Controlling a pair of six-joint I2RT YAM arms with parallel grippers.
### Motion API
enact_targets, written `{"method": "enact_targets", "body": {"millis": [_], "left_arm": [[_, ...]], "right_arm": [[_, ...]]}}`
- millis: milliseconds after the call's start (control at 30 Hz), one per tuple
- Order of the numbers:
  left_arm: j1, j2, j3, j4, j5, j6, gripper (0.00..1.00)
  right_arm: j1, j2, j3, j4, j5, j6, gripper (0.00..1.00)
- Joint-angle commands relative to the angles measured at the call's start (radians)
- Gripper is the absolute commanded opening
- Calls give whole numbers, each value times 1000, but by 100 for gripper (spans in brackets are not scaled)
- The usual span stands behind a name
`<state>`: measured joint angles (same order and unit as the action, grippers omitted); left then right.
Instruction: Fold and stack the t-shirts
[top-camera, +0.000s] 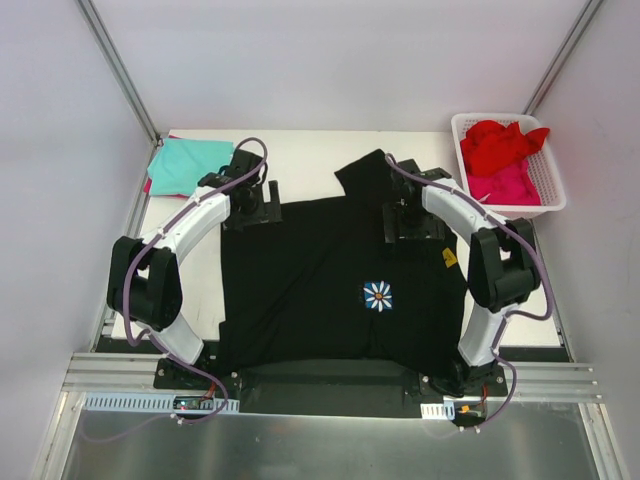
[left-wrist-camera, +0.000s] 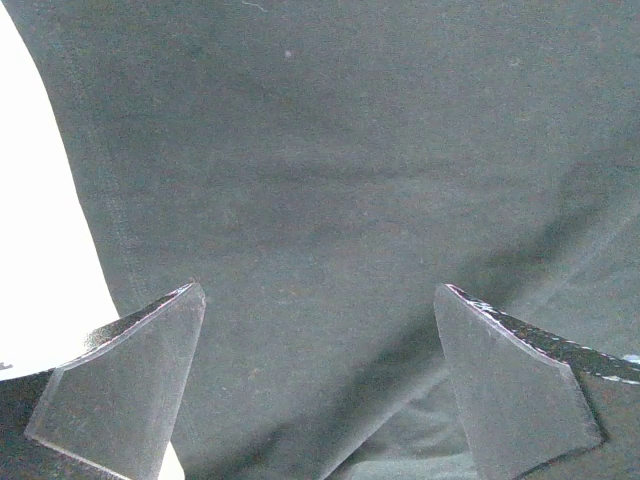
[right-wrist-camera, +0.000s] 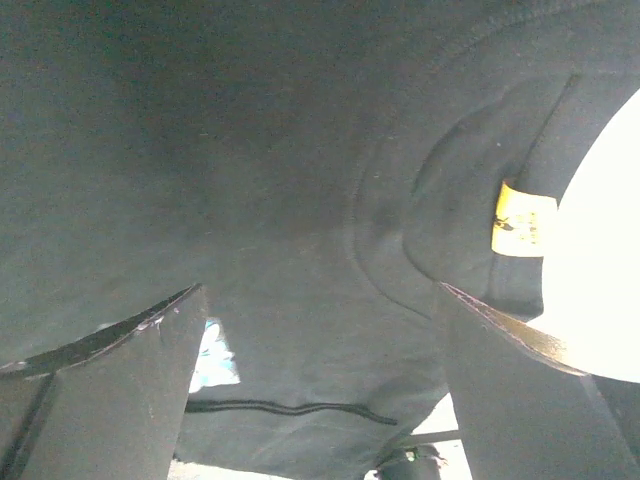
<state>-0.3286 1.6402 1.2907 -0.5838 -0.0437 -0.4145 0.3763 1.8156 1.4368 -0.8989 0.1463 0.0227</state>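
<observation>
A large black t-shirt (top-camera: 320, 280) with a white-and-blue flower print (top-camera: 378, 296) lies spread flat across the table. My left gripper (top-camera: 252, 210) hangs over its far left edge. In the left wrist view this gripper (left-wrist-camera: 320, 290) is open, with only black cloth (left-wrist-camera: 330, 180) below and nothing between the fingers. My right gripper (top-camera: 405, 222) is over the shirt near the collar. In the right wrist view it (right-wrist-camera: 320, 290) is open above the collar seam and a yellow tag (right-wrist-camera: 523, 220). A teal t-shirt (top-camera: 188, 165) lies at the back left. Red (top-camera: 500, 143) and pink (top-camera: 505, 185) t-shirts are bunched in the basket.
A white slotted basket (top-camera: 555, 190) stands at the back right, on the table's corner. Bare white table (left-wrist-camera: 40, 250) shows left of the black shirt. Metal frame posts rise at the back corners, and the arm bases sit at the near edge.
</observation>
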Motion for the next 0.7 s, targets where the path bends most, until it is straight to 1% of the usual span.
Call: {"method": "enact_targets", "body": {"millis": [0,67,267,333,433,667], "left_arm": [[-24,-8,-14,1,-83,-33,99],[-26,-11,-37,40,-132,-36,99],[-21,-11,-47,139,-116,-24,99],[-23,10,-42,168,-113,-27,99],[-17,39,-45,214,-78,-49,99],[-15,127,-36,242,-73,-73,99]], "right_arm": [[0,16,1,1,148,22,96],[-4,45,19,17,144,20,96],[-13,108,128,25,145,6,96],[-19,123,136,52,119,2,96],[-54,117,116,142,32,2,96],[-120,192,204,173,-36,-7,96]]}}
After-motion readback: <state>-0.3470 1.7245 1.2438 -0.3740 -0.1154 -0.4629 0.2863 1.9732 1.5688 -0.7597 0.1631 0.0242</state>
